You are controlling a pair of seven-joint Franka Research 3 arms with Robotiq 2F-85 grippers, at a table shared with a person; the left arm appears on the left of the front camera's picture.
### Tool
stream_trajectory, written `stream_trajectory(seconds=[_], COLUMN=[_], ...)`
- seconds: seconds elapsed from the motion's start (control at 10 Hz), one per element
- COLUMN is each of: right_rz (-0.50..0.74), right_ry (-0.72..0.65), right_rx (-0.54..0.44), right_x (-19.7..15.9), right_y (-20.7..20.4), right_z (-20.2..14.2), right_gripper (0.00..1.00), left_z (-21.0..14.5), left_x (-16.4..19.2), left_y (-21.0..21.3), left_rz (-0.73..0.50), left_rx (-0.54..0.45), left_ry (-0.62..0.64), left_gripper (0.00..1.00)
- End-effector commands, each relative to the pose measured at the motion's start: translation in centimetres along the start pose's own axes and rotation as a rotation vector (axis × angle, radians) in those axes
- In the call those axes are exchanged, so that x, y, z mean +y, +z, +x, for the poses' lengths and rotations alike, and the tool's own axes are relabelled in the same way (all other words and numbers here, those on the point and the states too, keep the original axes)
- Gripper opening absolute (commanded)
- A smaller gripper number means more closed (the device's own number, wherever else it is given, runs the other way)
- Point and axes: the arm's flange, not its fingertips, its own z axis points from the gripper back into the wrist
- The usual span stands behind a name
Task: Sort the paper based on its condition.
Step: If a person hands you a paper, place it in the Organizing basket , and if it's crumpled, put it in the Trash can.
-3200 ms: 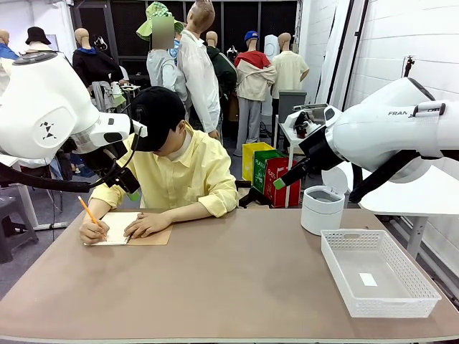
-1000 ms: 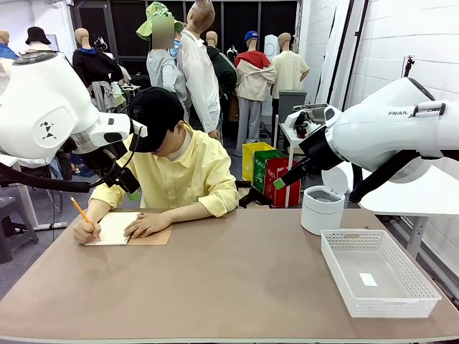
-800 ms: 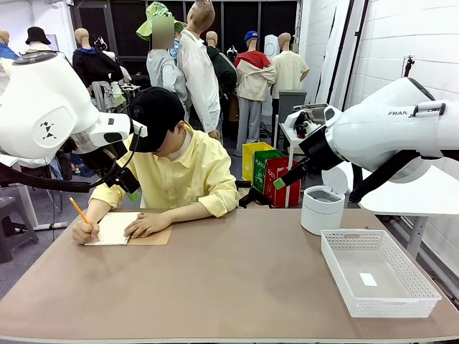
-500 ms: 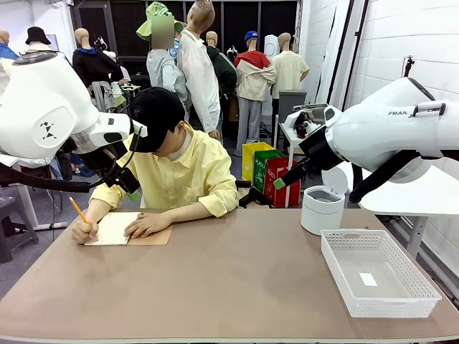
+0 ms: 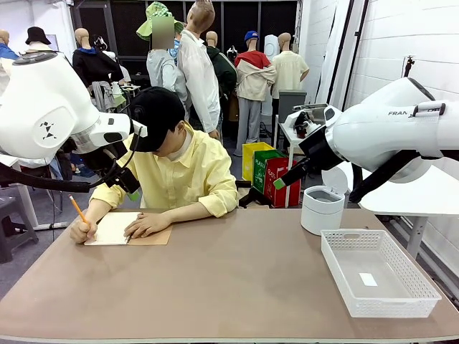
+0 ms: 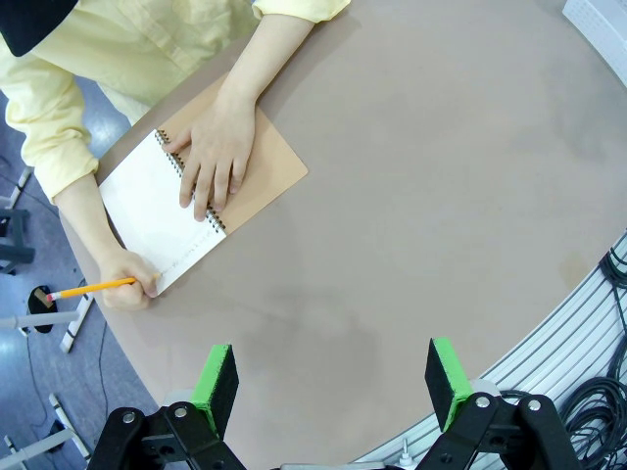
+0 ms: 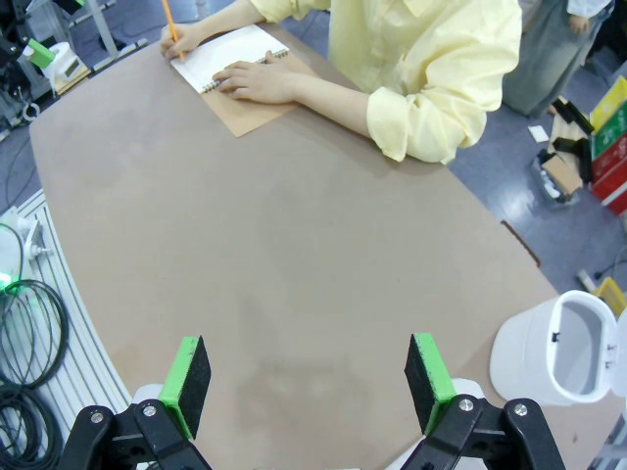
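In the front view, a person [image 5: 179, 168] is sitting at the far left corner of the counter [image 5: 229, 287], writing with a pencil [image 5: 77, 210] on the open white page [image 5: 113, 229] of a spiral notebook [image 5: 153, 236]. The other hand [image 5: 145, 225] is lying flat on the notebook. A white bin [image 5: 322, 209] is standing at the far right edge. A white basket [image 5: 338, 272] is sitting by the near right corner, with a small white rectangle [image 5: 368, 279] on its floor, perhaps a slip or a label.

In the left wrist view, the left pincer [image 6: 331, 385] is hanging released, pads wide apart and gripping nothing, above bare counter. The white page [image 6: 152, 211] is lying beyond it under the person's flat hand [image 6: 213, 162], the writing hand [image 6: 130, 291] pressing at its corner.

In the right wrist view, the right pincer [image 7: 306, 384] is hovering released and empty-handed over the counter's middle. The page [image 7: 223, 54] is lying well apart at the far corner, and the bin [image 7: 563, 357] is standing off to the side.
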Motion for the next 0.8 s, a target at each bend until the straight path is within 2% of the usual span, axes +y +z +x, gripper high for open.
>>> stream_trajectory(seconds=[0.0,0.7], right_rz=[0.002,0.002], right_ry=[0.002,0.002], right_rx=[0.008,0.008], right_x=[-0.01,-0.01], right_y=[0.05,0.05], right_z=[0.09,0.09], right_gripper=[1.0,1.0], left_z=[-0.02,-0.02], left_x=[0.06,0.06], left_y=[0.04,0.04], left_rz=[0.002,0.002], left_rx=[0.0,0.0], left_ry=[-0.001,-0.001], left_gripper=[1.0,1.0])
